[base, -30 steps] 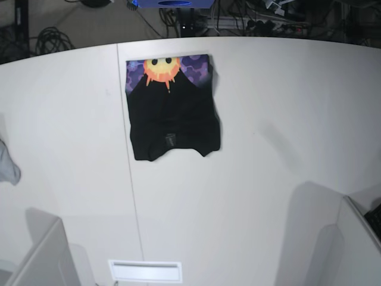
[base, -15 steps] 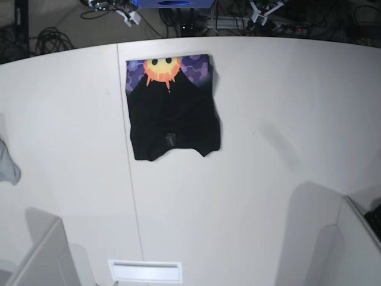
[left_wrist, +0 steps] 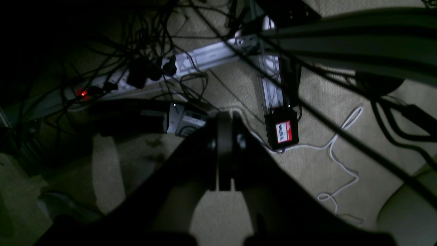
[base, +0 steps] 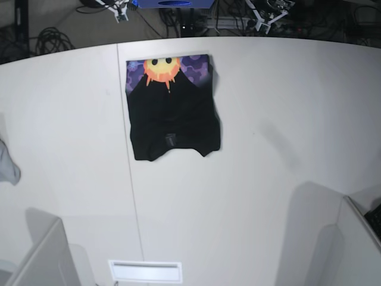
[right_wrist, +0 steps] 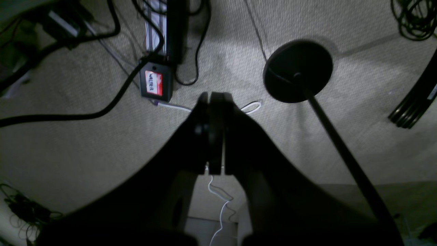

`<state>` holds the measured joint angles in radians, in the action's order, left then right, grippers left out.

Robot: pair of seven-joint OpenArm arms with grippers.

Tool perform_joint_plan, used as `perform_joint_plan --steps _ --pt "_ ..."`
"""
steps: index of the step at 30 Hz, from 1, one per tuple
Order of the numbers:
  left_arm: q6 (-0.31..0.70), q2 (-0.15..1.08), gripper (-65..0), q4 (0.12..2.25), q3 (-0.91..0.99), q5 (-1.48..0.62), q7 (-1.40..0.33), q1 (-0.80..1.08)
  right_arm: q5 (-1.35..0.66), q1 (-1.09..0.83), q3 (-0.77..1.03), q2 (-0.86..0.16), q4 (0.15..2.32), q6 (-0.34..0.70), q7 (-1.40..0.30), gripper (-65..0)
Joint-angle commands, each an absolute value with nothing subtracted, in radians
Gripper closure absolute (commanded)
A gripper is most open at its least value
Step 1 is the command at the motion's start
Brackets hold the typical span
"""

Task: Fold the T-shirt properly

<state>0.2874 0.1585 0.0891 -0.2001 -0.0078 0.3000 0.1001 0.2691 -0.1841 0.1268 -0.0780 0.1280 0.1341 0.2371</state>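
Observation:
The T-shirt (base: 173,113) lies folded into a black rectangle on the white table (base: 280,119). A strip of its orange sun face on purple shows along the far edge. Both grippers hang beyond the table's far edge, over the floor and away from the shirt. My left gripper (left_wrist: 225,118) is shut with nothing in it, and shows in the base view as small white parts at the top right (base: 265,15). My right gripper (right_wrist: 215,97) is also shut and empty, seen at the top left (base: 118,11).
A grey cloth scrap (base: 7,167) lies at the table's left edge. A white slotted plate (base: 144,271) sits at the front, with grey panels at both front corners (base: 41,256) (base: 357,244). Below the grippers are cables, a power strip (left_wrist: 143,73) and a round black stand base (right_wrist: 297,70).
White parts of both arms have come into sight beyond the table's far edge. The T-shirt has not moved.

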Motion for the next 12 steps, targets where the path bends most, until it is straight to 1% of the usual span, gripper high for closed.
perform_joint_plan --steps 1,12 --pt "0.294 0.165 0.0 0.090 -0.196 -0.016 0.309 0.102 0.269 -0.189 0.131 -0.081 0.127 0.133 0.248 0.0" --pt "0.292 0.165 0.0 0.087 -0.196 -0.018 0.302 0.107 0.269 -0.231 0.131 -0.082 0.131 0.133 0.249 0.0"
